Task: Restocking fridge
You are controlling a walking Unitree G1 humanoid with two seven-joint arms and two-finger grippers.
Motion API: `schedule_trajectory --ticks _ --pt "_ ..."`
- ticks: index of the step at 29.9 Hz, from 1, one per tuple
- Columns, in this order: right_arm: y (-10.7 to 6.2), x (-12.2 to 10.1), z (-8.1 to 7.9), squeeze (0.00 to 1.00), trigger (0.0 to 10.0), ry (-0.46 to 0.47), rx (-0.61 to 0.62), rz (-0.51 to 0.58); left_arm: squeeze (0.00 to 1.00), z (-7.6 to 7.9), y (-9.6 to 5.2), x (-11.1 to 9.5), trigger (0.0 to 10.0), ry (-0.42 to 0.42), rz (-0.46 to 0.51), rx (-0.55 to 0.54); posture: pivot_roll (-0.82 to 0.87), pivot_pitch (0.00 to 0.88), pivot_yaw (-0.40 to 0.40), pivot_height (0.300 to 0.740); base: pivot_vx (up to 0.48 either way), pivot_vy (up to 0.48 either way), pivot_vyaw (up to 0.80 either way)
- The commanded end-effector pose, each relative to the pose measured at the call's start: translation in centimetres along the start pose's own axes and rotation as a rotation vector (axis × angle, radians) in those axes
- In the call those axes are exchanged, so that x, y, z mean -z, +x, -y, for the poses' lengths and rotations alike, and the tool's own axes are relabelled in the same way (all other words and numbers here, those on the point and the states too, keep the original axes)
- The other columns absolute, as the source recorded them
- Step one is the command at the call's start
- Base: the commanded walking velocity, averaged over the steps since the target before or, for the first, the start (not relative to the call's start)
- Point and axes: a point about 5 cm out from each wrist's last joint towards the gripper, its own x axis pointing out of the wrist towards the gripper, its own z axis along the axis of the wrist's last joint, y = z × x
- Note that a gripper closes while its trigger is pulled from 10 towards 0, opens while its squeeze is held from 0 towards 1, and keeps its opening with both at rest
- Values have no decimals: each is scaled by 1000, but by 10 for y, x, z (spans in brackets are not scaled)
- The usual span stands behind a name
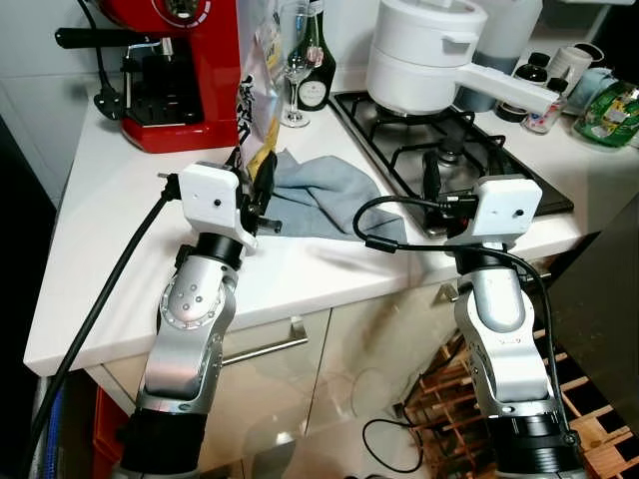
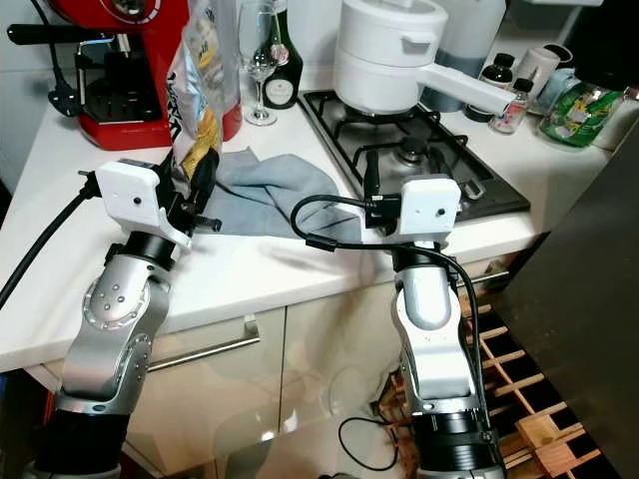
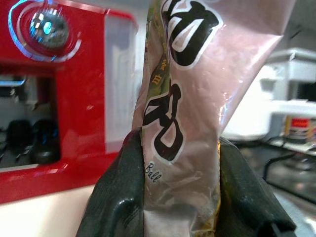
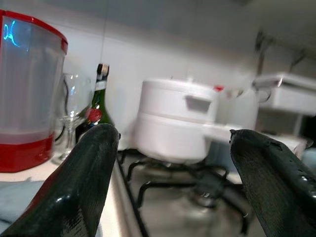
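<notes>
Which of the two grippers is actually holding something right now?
The left gripper: its black fingers are clamped on the upright snack bag beside the red coffee machine. The right gripper hangs open before the hob.

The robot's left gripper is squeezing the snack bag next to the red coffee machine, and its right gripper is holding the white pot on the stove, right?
Not quite. The right gripper is open and holds nothing; the right wrist view shows the white pot beyond its spread fingers. The left gripper is indeed squeezing the snack bag next to the red coffee machine.

Silver arms, white wrist cameras, black cables, black pincers.
</notes>
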Motion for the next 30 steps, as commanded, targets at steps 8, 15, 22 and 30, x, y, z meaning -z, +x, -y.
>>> schedule_trajectory --ticks 8,15,22,30 --pt "6 27 -8 0 10000 132 -37 -152 0 7 5 11 10000 3 -49 -65 -21 0 -78 740 -124 0 0" --pt "11 25 -15 0 10000 131 -87 -142 0 10 9 9 10000 10 -41 -83 -22 0 -85 740 -269 0 0" --pt "14 24 -15 0 10000 143 -97 -138 0 13 10 9 10000 16 -33 -93 -23 0 -83 740 -274 0 0" --pt "12 25 -16 0 10000 141 -100 -137 0 14 12 8 10000 22 -26 -93 -31 0 -71 740 -268 0 0"
